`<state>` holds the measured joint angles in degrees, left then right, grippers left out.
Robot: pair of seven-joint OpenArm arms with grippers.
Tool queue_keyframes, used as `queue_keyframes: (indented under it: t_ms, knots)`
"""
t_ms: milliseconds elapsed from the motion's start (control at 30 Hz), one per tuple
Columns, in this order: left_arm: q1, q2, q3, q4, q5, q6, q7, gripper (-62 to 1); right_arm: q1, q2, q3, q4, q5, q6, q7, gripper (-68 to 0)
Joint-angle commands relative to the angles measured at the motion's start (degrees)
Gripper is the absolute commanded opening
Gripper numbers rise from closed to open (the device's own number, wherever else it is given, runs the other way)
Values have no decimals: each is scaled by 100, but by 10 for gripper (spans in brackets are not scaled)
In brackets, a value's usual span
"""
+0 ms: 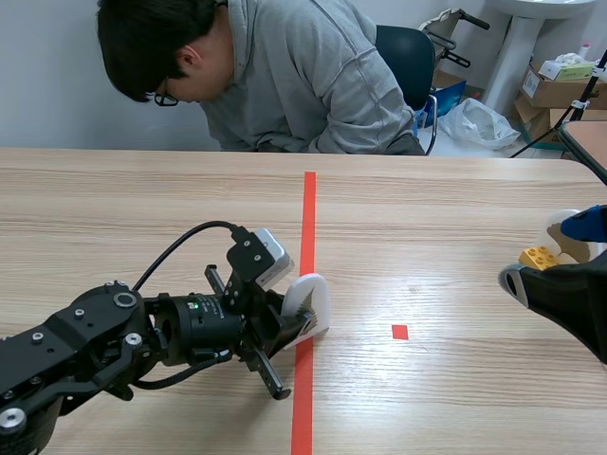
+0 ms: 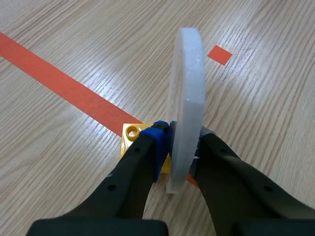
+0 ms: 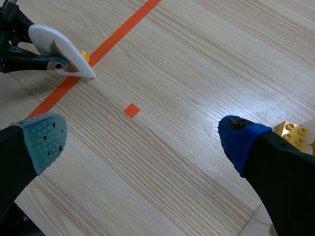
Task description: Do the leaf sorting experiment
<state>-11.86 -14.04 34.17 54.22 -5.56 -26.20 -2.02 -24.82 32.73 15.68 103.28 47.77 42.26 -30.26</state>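
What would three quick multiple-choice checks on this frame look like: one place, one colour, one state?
1. The disc is
A. flat on the red square
B. on edge between the left gripper's fingers, at the tape line
C. in the person's hand

2. The brick beside the disc is
A. yellow
B. green
C. white

3. The right gripper is
A. shut on nothing
B. shut on the disc
C. open

Key:
1 B: the left wrist view shows the fingers pressed on both faces of the upright disc.
2 A: its studded corner shows yellow by the left finger.
3 C: its pads stand far apart with bare table between.
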Motion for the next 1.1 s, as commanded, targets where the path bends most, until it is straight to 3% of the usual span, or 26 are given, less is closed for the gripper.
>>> queue_keyframes:
  t_ms: [0,200,500,633,867,1067]
  knots:
    - [-2,-28,-125,332,-66,-39,-72,-569,7,57,74,7,37,46,87,-37]
    - [269,-35,-776,903,-240,-50,229,-569,7,57,74,7,37,46,107,-37]
    - [636,-44,-2315,1388,-688,-50,472,-569,7,57,74,7,37,46,125,-37]
    - [728,-116,-2920,1379,-688,31,511,-569,7,57,74,7,39,46,131,-37]
    - [743,-450,-3460,1196,-940,651,841,-569,7,57,74,7,39,46,195,-37]
    - [332,-682,-3652,339,-1145,767,894,-569,9,52,74,7,39,46,245,-37]
